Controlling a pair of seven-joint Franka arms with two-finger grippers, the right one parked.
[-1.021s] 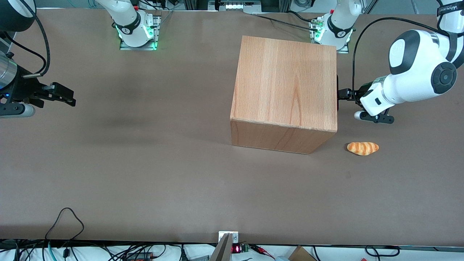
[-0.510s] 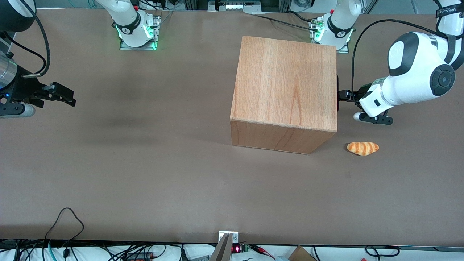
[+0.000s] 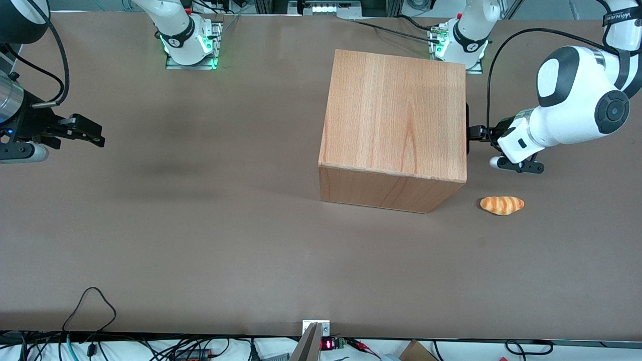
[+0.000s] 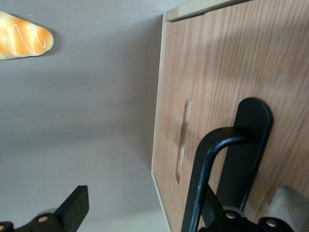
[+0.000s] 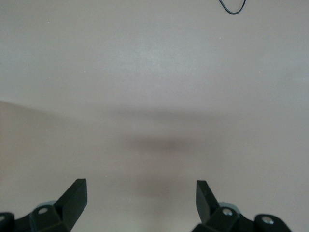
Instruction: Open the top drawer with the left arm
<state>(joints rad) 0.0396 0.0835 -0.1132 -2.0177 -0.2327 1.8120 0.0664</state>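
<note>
Setting: brown matte table [image 3: 200, 240] carrying a cube-like light-wood cabinet [image 3: 396, 115]; cables trail along the table's edge nearest the front camera.
Task's thing: top drawer [image 4: 270, 63], shut flush in the cabinet face that looks toward the working arm's end of the table; its narrow black bar handle [image 4: 247, 154] shows in the wrist view.
Arm: glossy white left arm [image 3: 577, 110] reaching sideways at that face.
Claw: small black two-finger claw [image 3: 476, 133] spread wide, one finger [image 4: 75, 208] out over the table, the other over the handle.
Doing it well: probably hook the finger behind the bar, then pull straight out, level.
Nearby: orange striped bread roll [image 3: 502, 205] on the table, near the cabinet and nearer the front camera than the claw.
</note>
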